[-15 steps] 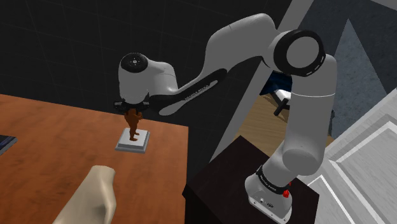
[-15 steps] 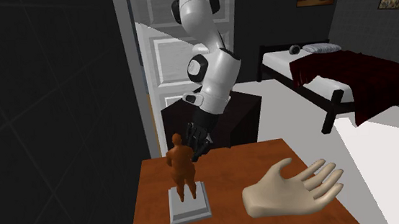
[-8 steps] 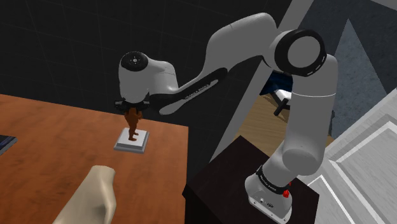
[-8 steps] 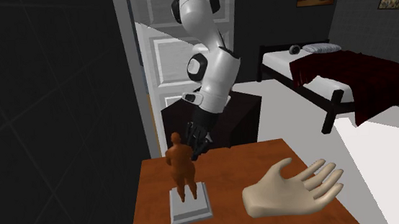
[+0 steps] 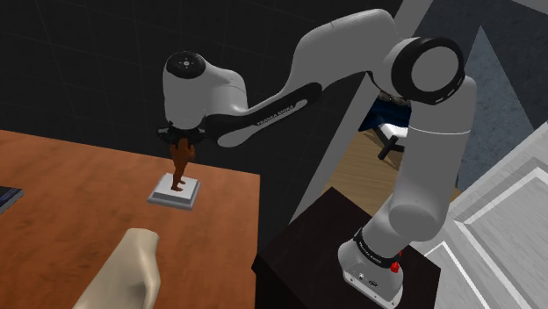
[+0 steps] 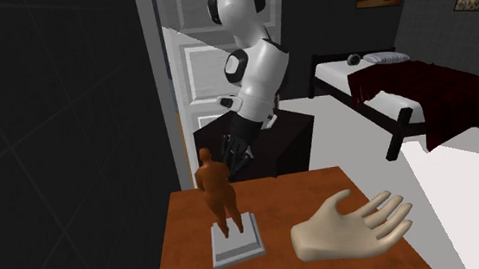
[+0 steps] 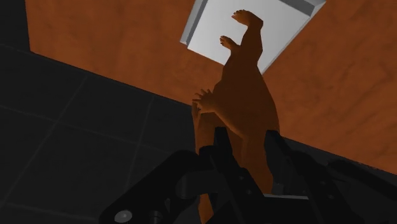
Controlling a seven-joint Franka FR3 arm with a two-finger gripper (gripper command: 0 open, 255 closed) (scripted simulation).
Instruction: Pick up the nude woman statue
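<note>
Reddish-brown table (image 6: 302, 190) carries a beige hand sculpture (image 6: 350, 227). Bed (image 6: 426, 94) with dark red blanket beyond; white panelled door (image 6: 197, 70) behind the table.

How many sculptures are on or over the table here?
2. The brown figure statue, on its grey base, is clasped by the fingers over the table; the pale hand sculpture lies beside it, toward the second exterior view's right.

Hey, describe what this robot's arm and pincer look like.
The arm is smooth, rounded white links with dark rings at the joints. Dark lettering runs along the forearm, and a small red spot sits on the white base. The pincer is all black and two-fingered.
</note>
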